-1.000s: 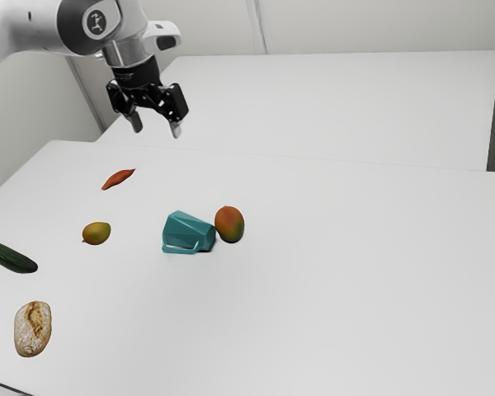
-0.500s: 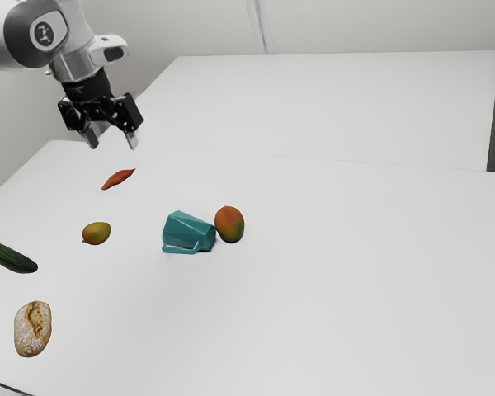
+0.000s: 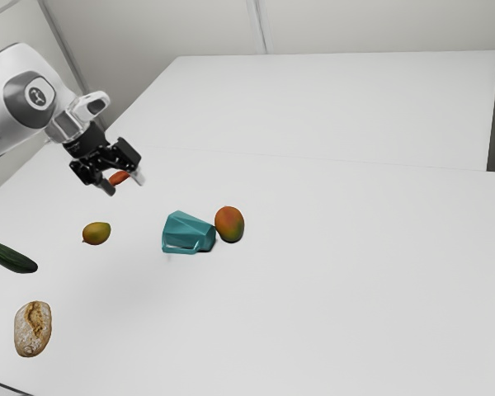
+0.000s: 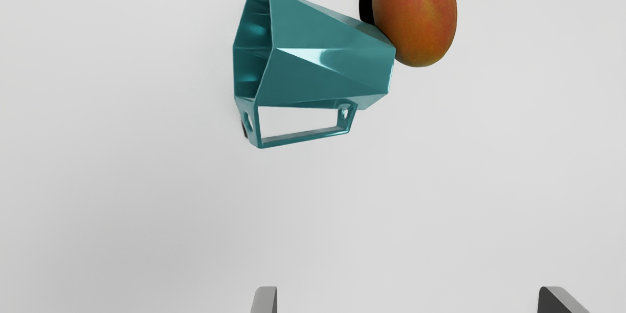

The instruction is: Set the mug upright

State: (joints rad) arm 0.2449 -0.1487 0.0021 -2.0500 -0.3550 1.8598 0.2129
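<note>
A faceted teal mug (image 4: pixel 327 71) lies on its side, below and ahead of the black two-finger hand (image 3: pixel 124 185). The hand's fingers stand wide apart.

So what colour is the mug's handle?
The handle is teal, like the mug; the wrist view shows it best.

On a white tabletop (image 3: pixel 355 289), a teal mug (image 3: pixel 189 230) lies on its side beside a reddish mango (image 3: pixel 229 224). A gripper (image 3: pixel 124 183), fingers apart, hangs near the far corner at the exterior view's left. Bread (image 3: pixel 33 328) lies toward the near edge.
</note>
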